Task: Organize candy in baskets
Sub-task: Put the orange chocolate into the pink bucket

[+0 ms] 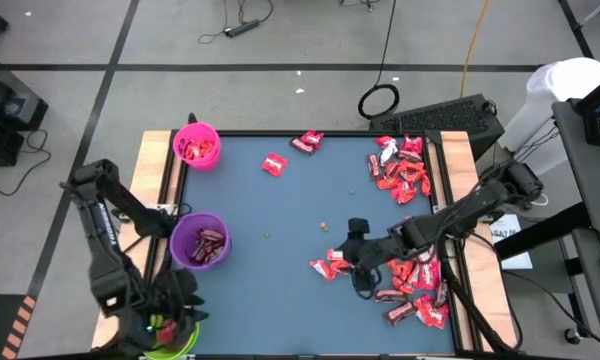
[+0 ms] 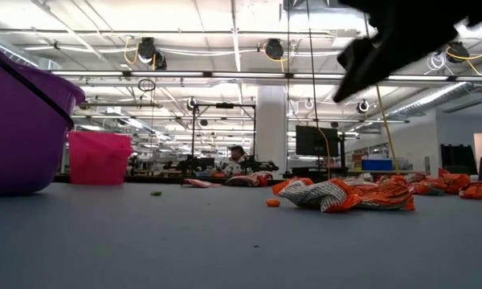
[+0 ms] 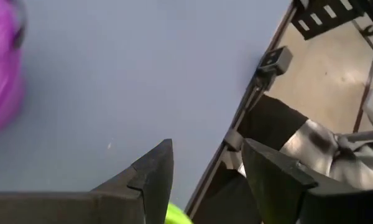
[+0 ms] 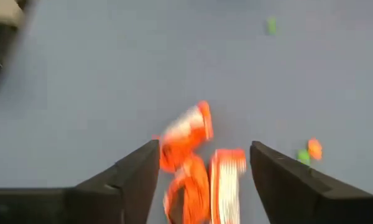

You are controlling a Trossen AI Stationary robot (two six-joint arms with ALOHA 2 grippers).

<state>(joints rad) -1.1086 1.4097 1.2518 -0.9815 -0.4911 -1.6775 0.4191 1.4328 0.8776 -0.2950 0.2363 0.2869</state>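
Red candy lies in piles along the table's right side (image 1: 405,172) (image 1: 420,290), with loose pieces at the far middle (image 1: 273,164). The pink basket (image 1: 196,145) holds red pieces and the purple basket (image 1: 201,240) holds dark ones. The lime green basket (image 1: 172,346) stands at the near left corner, mostly hidden under my left gripper (image 1: 177,312), which is open just above its rim (image 3: 177,215). My right gripper (image 1: 358,262) is open above a few red pieces (image 4: 193,163) at the pile's left edge; they show between its fingers, clear of them.
Tiny orange and green specks (image 1: 324,226) lie mid-table. The raised table frame (image 1: 180,175) runs just left of the baskets. The blue mat between the baskets and the candy piles is mostly bare (image 1: 270,290). In the low view the candy (image 2: 337,194) lies right of the purple basket (image 2: 20,128).
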